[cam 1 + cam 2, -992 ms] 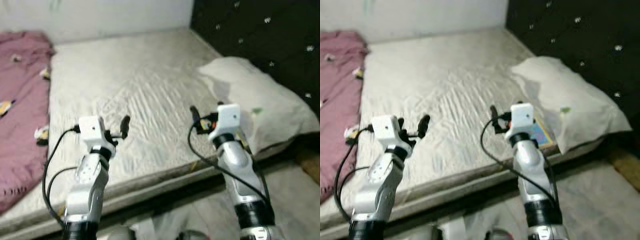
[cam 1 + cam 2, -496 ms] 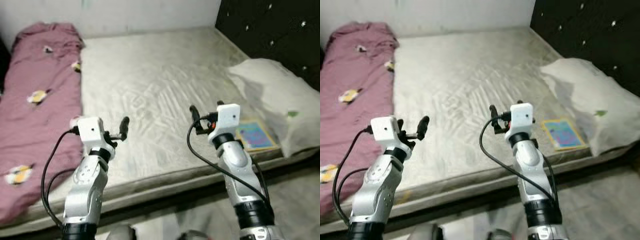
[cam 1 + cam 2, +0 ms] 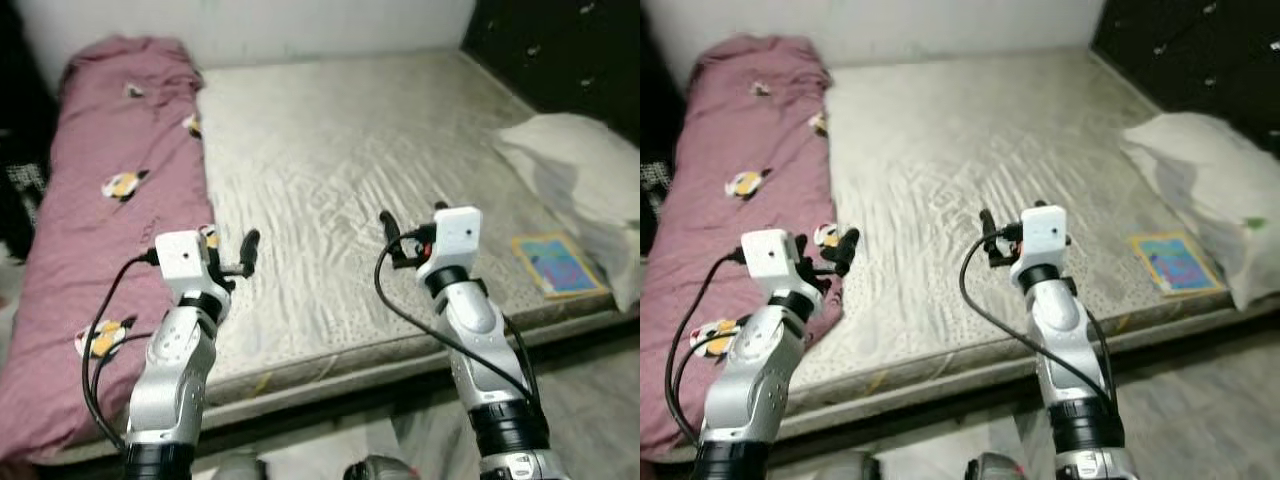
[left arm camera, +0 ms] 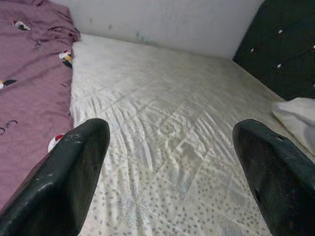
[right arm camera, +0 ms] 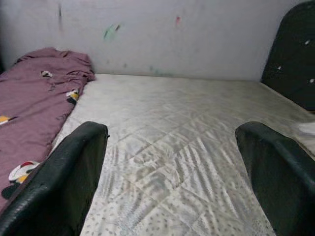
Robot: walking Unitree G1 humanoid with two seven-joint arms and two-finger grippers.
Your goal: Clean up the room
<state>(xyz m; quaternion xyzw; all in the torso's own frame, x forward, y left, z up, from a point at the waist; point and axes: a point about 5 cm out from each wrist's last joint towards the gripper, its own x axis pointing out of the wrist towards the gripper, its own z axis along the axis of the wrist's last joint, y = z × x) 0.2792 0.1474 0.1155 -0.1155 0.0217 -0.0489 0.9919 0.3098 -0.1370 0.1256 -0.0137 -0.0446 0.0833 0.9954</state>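
With fingers spread and empty, left gripper (image 3: 243, 252) and right gripper (image 3: 397, 240) raised over bare mattress (image 3: 350, 160). Purple blanket (image 3: 110, 200) bunched along mattress's left side; pillow (image 3: 585, 175) and colourful book (image 3: 556, 264) at right edge.

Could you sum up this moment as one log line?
left gripper: open, empty | right gripper: open, empty | both over pale quilted mattress | maroon patterned blanket beside

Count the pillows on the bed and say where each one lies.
1. The pillow lies at the head of the mattress, on the robot's right by the dark headboard, just beyond the book. Others could lie outside the picture.
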